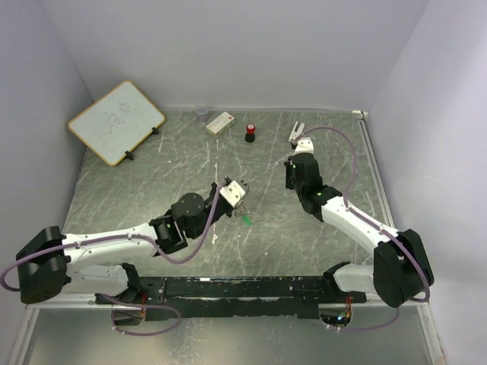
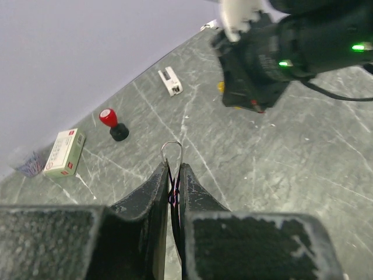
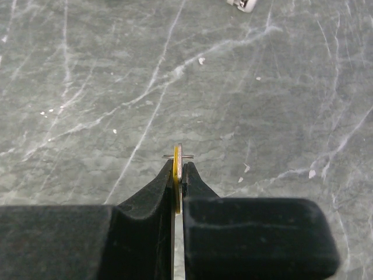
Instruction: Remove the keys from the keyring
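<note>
My left gripper (image 2: 173, 169) is shut on the thin silvery keyring (image 2: 172, 150), and a loop of the ring sticks out past the tips. It hovers mid-table in the top view (image 1: 234, 192). My right gripper (image 3: 179, 167) is shut on the yellow-orange key (image 3: 175, 156), seen edge-on, with a thin silvery wire crossing its tip. It points down at the table, right of centre in the top view (image 1: 291, 166). The green key (image 1: 247, 220) hangs from the ring in the left gripper.
A white labelled block (image 1: 220, 123), a red-capped black knob (image 1: 250, 133) and a clear cup (image 1: 201, 112) stand at the back. A small white object (image 1: 296, 131) lies behind the right wrist. A whiteboard (image 1: 116, 122) leans at the back left. Walls close three sides.
</note>
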Tool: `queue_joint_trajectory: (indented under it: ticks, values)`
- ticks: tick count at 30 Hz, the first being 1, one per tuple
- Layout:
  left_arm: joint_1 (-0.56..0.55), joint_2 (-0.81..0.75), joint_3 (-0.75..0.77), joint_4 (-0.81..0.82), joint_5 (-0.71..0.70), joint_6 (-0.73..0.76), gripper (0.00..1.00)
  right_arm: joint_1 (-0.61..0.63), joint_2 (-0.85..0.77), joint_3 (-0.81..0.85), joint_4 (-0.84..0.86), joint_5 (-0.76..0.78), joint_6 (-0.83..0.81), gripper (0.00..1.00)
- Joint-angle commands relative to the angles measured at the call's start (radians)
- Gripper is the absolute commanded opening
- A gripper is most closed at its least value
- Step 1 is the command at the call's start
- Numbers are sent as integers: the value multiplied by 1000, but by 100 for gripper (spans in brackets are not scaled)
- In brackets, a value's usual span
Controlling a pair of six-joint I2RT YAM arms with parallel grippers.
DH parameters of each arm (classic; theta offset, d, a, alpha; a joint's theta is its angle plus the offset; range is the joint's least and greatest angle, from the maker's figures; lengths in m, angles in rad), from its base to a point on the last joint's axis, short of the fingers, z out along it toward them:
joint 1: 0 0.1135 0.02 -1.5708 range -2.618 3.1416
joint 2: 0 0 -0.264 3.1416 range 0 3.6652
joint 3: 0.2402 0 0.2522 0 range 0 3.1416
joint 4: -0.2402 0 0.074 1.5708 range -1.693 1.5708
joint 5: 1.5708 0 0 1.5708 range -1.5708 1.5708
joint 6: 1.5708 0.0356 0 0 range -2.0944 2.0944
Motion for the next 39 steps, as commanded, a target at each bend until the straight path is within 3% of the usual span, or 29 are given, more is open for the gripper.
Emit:
queue_joint_trajectory:
  ticks: [1, 9, 13, 21, 27, 30, 34, 39]
  values:
    - [118, 35, 52, 115, 179, -116, 7, -44, 8, -43, 60, -14, 38, 0]
    - [326, 125, 77, 130, 428, -281, 7, -81, 172, -29, 149, -122, 67, 0]
    - [445, 154, 40, 238, 587, -412, 7, -81, 275, -15, 196, -133, 68, 0]
    - [480, 162, 18, 182, 637, -422, 7, -82, 406, 6, 278, -161, 62, 0]
    - [490, 235, 74, 35, 557, -412, 7, -82, 439, 23, 298, -184, 69, 1]
    - [496, 268, 95, -18, 515, -425, 7, -80, 440, 24, 293, -188, 66, 7]
    - [499, 286, 91, -11, 507, -425, 7, -77, 413, 10, 293, -191, 58, 31]
    - [498, 288, 97, -10, 507, -411, 7, -72, 365, -4, 291, -173, 42, 44]
